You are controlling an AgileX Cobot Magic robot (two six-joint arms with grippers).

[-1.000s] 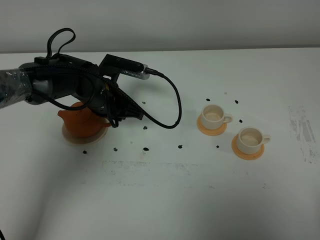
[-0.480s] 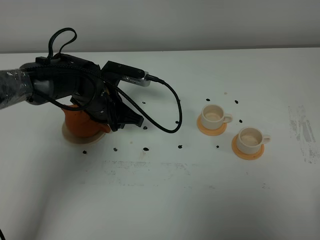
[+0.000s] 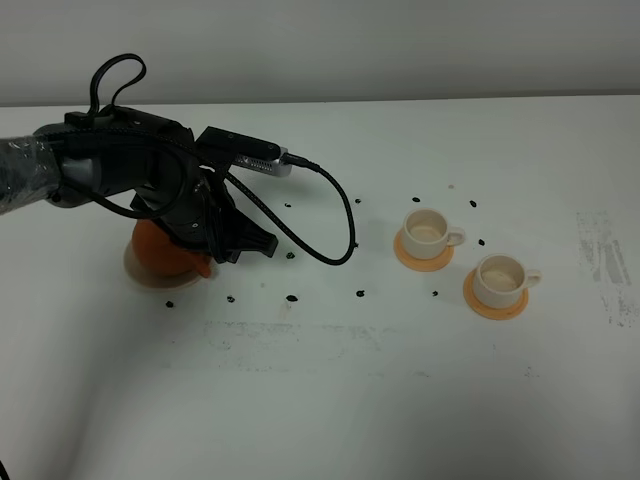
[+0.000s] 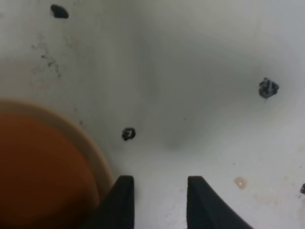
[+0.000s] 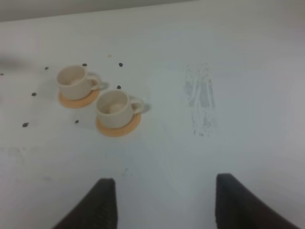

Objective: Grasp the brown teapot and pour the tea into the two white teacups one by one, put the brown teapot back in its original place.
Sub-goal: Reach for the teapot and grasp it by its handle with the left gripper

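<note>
Because the brown teapot [image 3: 152, 248], on its beige saucer [image 3: 140, 278], is hard, slick, breakable clay — likely heavy with tea — the half-open, empty left end effector [image 4: 159, 183] beside it should clamp its handle.

The left arm [image 3: 110, 165] reaches in from the desk's [image 3: 330, 400] left edge and bends low over its left half, with the wrist turned toward the middle. The left gripper [image 4: 159, 202] is angled downward, its fingertips [image 4: 123, 200] partly apart. Any grip deeper between the jaws is hidden. The right gripper [image 5: 164, 205] hangs above the desk, jaws spread wide with nothing between them.
</note>
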